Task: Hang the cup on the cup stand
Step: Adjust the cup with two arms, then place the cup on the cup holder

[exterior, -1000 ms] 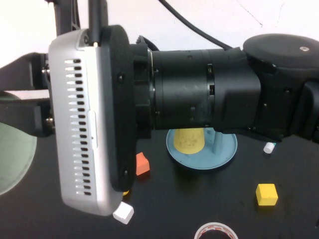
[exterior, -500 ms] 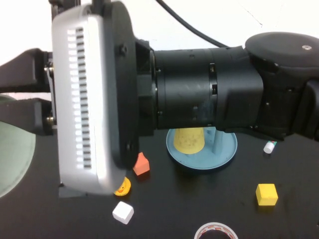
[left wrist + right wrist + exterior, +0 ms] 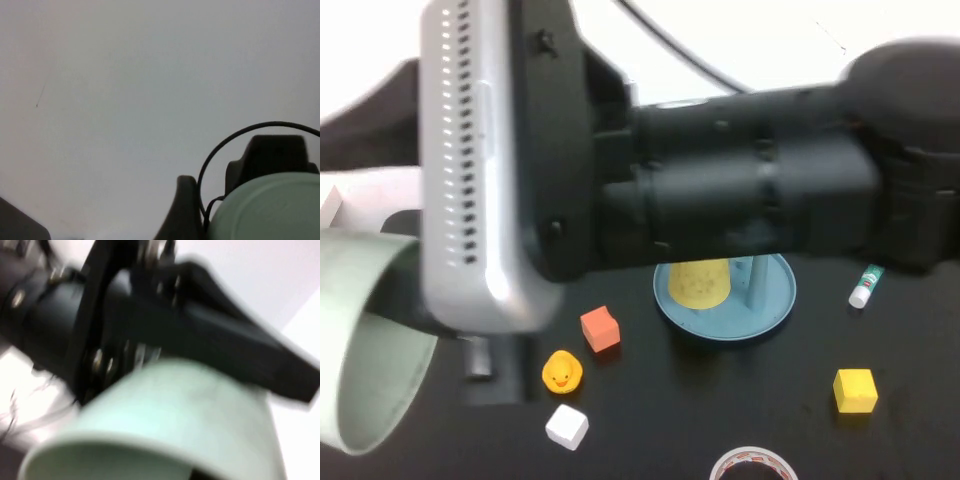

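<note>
Lower left of the high view: smooth mint cup is tilting mouth-outward, left gripper clamping it; right gripper opening beside it; round blue cup stand sitting centre.

Pale mint cup raised at far left, tilted; round blue cup stand on table.

I work at a lab test bench, not in a home: a black table against a bare white wall, a black cable trailing behind my arm. Scattered practice props lie around: a yellow block, orange block, white block, rubber duck, tape roll.
</note>
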Tool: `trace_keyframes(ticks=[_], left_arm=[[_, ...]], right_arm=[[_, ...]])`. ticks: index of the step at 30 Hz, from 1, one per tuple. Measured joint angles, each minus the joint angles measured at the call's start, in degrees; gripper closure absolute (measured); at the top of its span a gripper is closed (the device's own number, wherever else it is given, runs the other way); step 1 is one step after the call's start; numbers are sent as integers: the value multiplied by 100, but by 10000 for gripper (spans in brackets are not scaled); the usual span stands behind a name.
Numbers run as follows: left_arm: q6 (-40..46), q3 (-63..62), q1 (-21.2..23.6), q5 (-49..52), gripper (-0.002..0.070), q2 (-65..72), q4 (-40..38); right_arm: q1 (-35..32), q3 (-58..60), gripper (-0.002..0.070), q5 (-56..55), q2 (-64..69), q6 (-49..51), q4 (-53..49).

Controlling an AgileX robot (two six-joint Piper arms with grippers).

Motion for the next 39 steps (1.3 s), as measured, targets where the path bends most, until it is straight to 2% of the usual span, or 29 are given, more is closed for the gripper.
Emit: trace_keyframes(ticks=[4, 11, 17, 20, 22, 25, 27, 32, 39], left_arm=[[360, 0, 0, 2, 122, 0, 12], [707, -48, 0, -258, 123, 0, 25], [1939, -287, 0, -489, 123, 0, 25], [2963, -350, 0, -985, 123, 0, 14], [3702, -350, 0, -1463, 123, 0, 14], [5037, -350, 0, -2015, 123, 29, -27], [5989, -350, 0, -2131, 123, 142, -40], [7829, -360, 0, -1644, 123, 624, -51], [9626, -422, 0, 194, 123, 1940, 42]], right_arm=[[-10, 0, 211, 140, -338, 1919, -1934], [-33, 0, 211, 733, -484, 3832, -3919], [-33, 0, 217, 1921, -683, 6095, -6386], [-33, 0, 254, 2780, -725, 6994, -7086], [-43, 25, 328, 3515, -734, 7525, -7406], [-43, 309, 521, 3784, -796, 8013, -7591], [-43, 695, 610, 3821, -923, 8120, -7627], [-43, 2012, 664, 3870, -1333, 8351, -7891], [-43, 3643, 672, 3690, -1777, 9027, -8077]])
